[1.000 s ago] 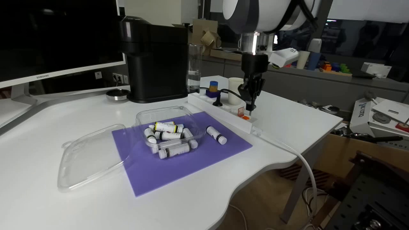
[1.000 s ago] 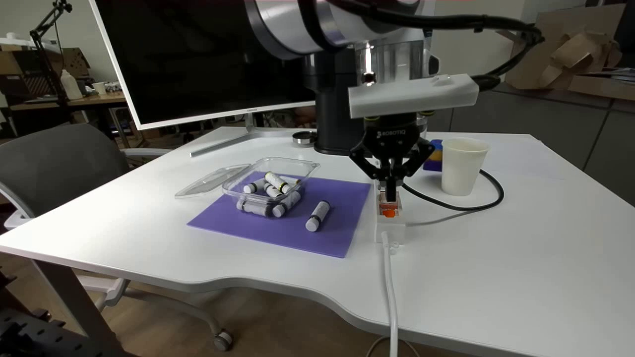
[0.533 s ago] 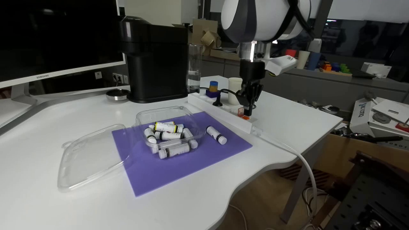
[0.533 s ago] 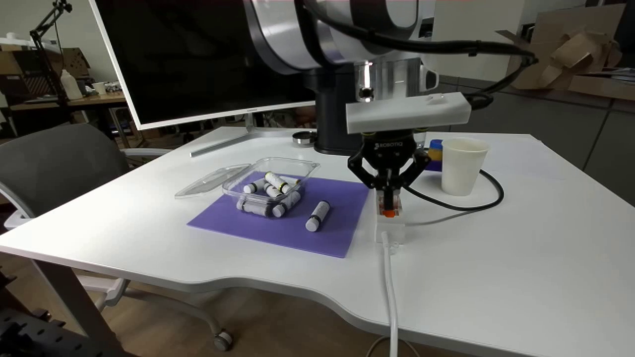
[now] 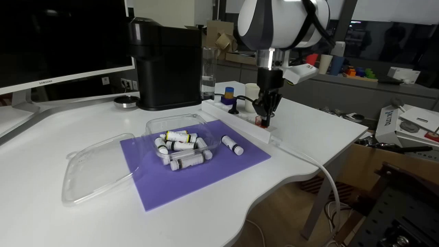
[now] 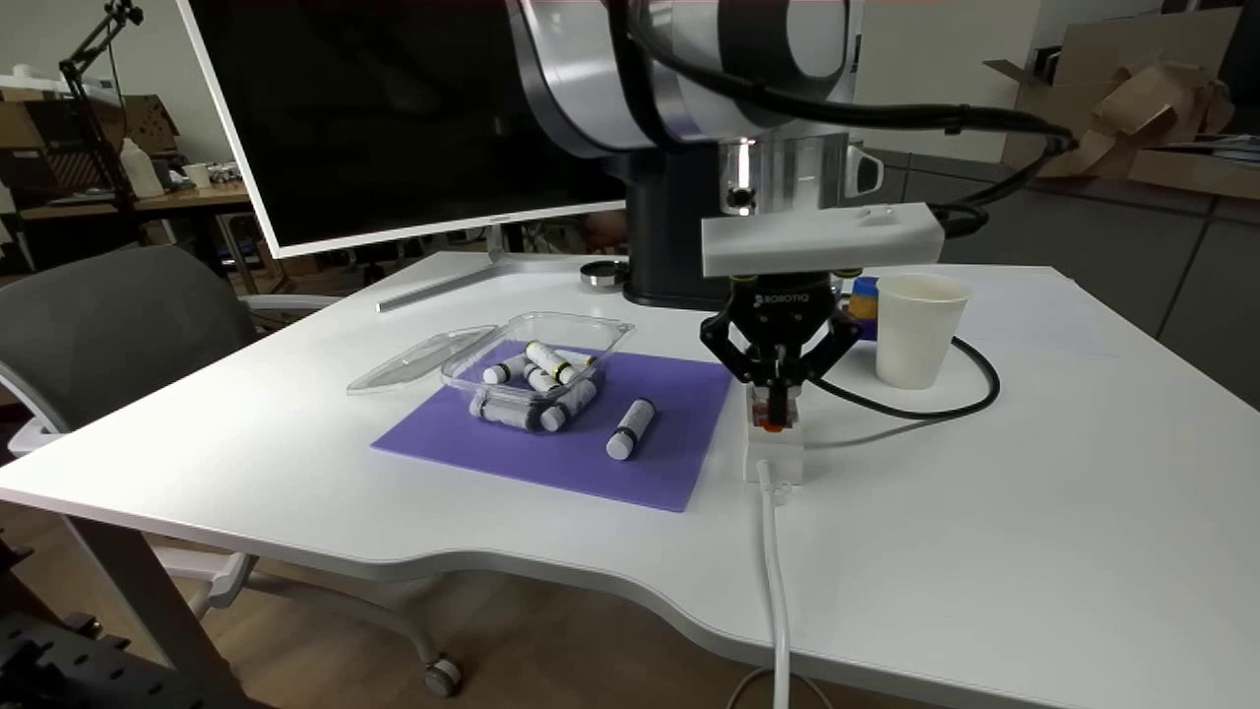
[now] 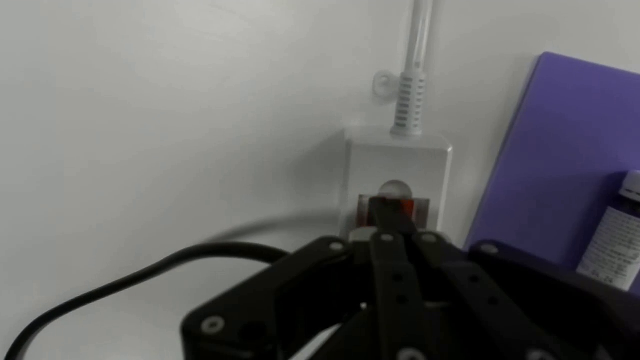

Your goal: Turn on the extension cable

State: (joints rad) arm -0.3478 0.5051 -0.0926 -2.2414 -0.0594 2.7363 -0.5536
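Observation:
The extension cable, a white power strip (image 5: pixel 236 120), lies on the table and shows in both exterior views (image 6: pixel 774 460). Its cord end faces up in the wrist view (image 7: pixel 400 161). Its small orange-red switch (image 7: pixel 408 206) sits near the cord end, with a clear reddish flap (image 5: pixel 258 119) standing up beside it. My gripper (image 5: pixel 265 125) is shut and empty, pointing down. Its fingertips (image 7: pixel 387 202) are at the switch and cover most of it; they appear to touch it. A sliver of the switch shows below the tips (image 6: pixel 778 421) in an exterior view.
A white cup (image 6: pixel 917 330) and a black cord (image 6: pixel 886 406) stand close beside the strip. A purple mat (image 6: pixel 650 483) with a loose white cylinder (image 5: pixel 232 145) and a clear box (image 5: pixel 171 120) of more cylinders lies on the other side. A black appliance (image 5: pixel 168 68) stands behind.
My shut gripper has moved down onto the orange switch, which shows less now. The strip and the other things have not moved.

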